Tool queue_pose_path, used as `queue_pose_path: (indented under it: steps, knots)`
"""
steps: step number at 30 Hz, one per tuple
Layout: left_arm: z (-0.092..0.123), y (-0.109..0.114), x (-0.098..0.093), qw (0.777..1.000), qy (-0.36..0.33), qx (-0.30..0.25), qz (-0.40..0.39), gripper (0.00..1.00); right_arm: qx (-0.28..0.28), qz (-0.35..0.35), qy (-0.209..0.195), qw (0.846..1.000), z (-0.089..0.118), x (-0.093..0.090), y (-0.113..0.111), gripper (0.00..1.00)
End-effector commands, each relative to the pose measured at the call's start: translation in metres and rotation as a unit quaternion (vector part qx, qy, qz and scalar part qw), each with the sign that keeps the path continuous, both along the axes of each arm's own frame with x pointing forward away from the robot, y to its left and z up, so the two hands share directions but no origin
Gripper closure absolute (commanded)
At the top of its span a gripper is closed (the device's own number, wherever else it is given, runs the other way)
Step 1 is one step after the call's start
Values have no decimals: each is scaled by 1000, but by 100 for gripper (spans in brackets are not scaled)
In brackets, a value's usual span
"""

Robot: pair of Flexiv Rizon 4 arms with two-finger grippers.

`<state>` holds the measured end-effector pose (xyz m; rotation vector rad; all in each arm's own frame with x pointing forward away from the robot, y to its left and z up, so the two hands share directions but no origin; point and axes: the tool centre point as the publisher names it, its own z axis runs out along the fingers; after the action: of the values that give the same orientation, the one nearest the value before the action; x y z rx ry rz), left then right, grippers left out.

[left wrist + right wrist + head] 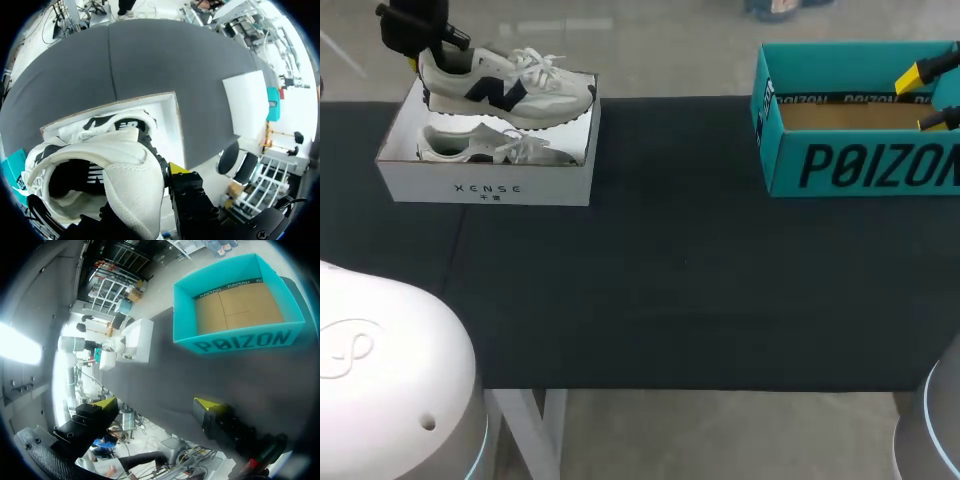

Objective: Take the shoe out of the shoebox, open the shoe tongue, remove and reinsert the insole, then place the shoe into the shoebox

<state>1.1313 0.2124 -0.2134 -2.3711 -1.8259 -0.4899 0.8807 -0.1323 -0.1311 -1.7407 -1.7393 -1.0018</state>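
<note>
A white sneaker (505,85) with a dark side logo hangs just above the white shoebox (485,185) at the table's far left. My left gripper (425,55) is shut on its heel. In the left wrist view the heel of the sneaker (125,170) fills the space between the fingers of the left gripper (135,200); only one yellow tip shows. A second white shoe (480,147) lies inside the box, also seen under the held one as the second shoe (117,122). My right gripper (930,97) stands open over the teal box (860,165), holding nothing.
The teal box (240,342) at the far right shows only its bare cardboard floor, ahead of the right gripper (157,405). Dark cloth covers the table (670,280) between the two boxes. The white shoebox (170,125) sits near the table's far edge.
</note>
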Motion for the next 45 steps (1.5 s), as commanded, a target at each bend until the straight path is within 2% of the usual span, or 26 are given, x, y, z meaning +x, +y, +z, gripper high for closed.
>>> queue_pose_path:
  steps: [1,11,16,23,25,31,34,45]
  knots:
    - [-3,17,21,1000,-4,-3,4,100,-1,0,0,1000,0,0,0,0]
    - [-27,43,61,999,-34,7,25,100,-1,0,0,1000,0,0,0,0]
    - [-34,48,80,999,-43,12,23,100,-1,0,0,1000,0,0,0,0]
    - [-60,44,98,999,-29,25,-3,100,-1,0,0,1000,0,0,0,0]
    - [-69,42,105,1000,-29,9,-4,100,-1,0,0,1000,0,0,0,0]
    - [-90,34,114,1000,-23,3,-3,100,-1,0,0,1000,0,0,0,0]
    - [-98,36,114,1000,-17,-15,-6,100,-1,0,0,1000,0,0,0,0]
    - [-139,31,118,1000,13,-10,3,100,-1,0,0,1000,0,0,0,0]
